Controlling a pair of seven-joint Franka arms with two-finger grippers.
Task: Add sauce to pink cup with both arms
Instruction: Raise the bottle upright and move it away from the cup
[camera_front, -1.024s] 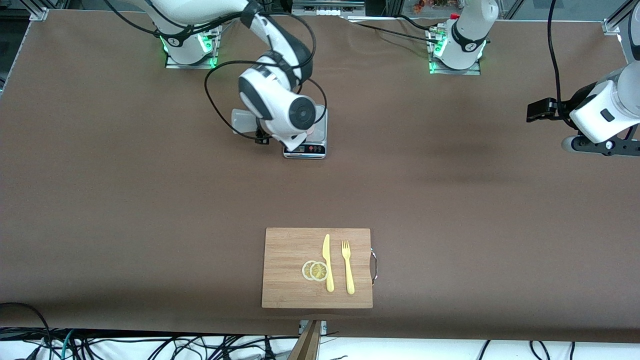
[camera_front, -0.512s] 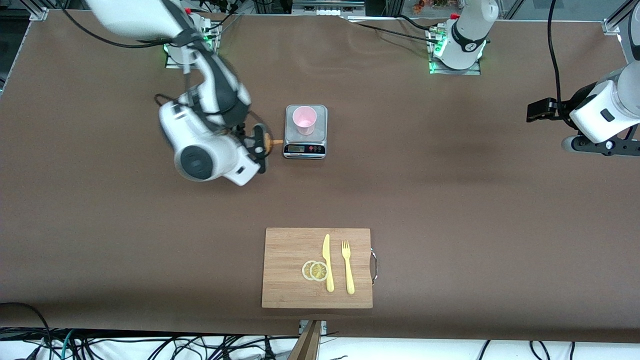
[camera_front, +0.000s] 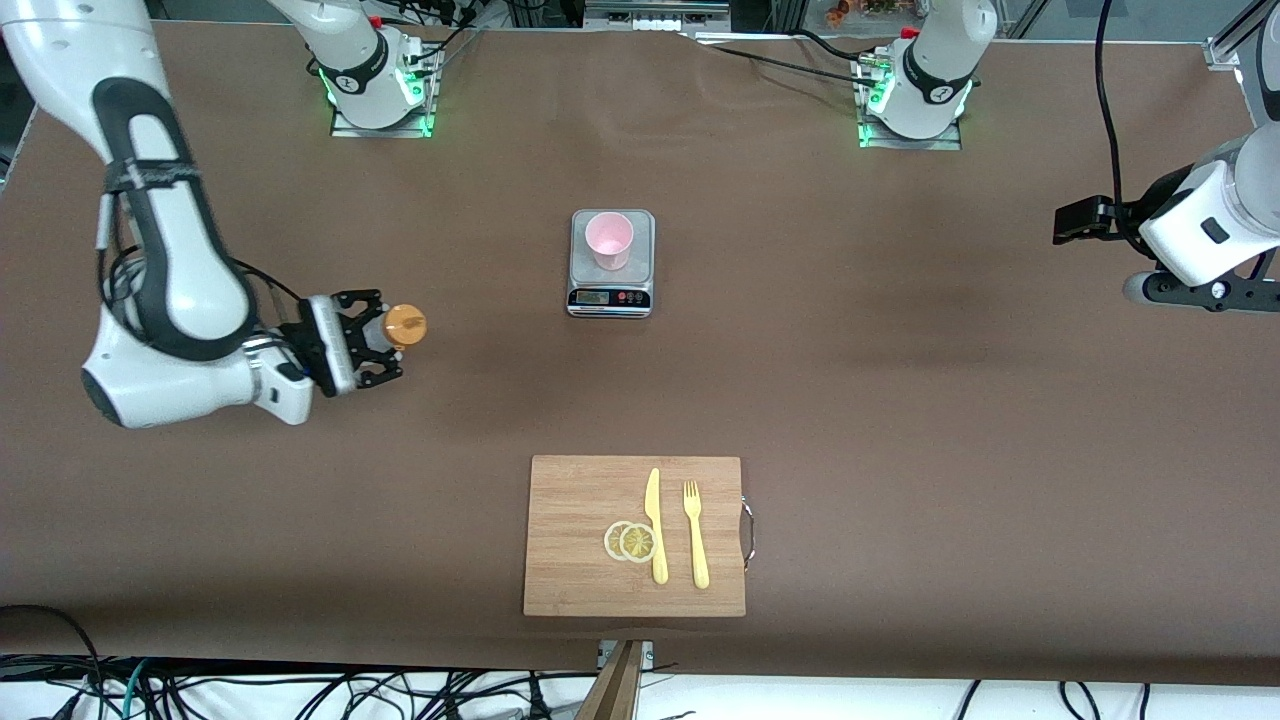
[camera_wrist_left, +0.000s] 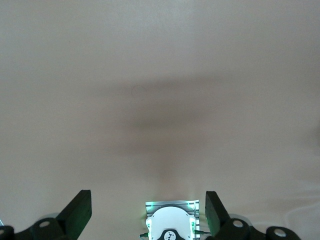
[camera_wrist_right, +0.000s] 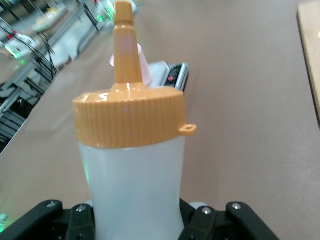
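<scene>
The right arm (camera_front: 160, 250) bends out from its base and folds back at the elbow, its forearm lying level. The right gripper (camera_front: 375, 335) points sideways with its fingers (camera_wrist_right: 200, 225) clamped on the sauce bottle (camera_wrist_right: 132, 165), the nozzle pointing away from the wrist. The left arm (camera_front: 1215, 225) waits, its wrist raised, and the left gripper (camera_wrist_left: 148, 212) faces down with its fingers (camera_wrist_left: 80, 207) spread wide, nothing between them.

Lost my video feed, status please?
Right tool shut on sauce bottle, toward right arm's end. Left tool open, waiting. Pink cup on scale, path clear.
</scene>
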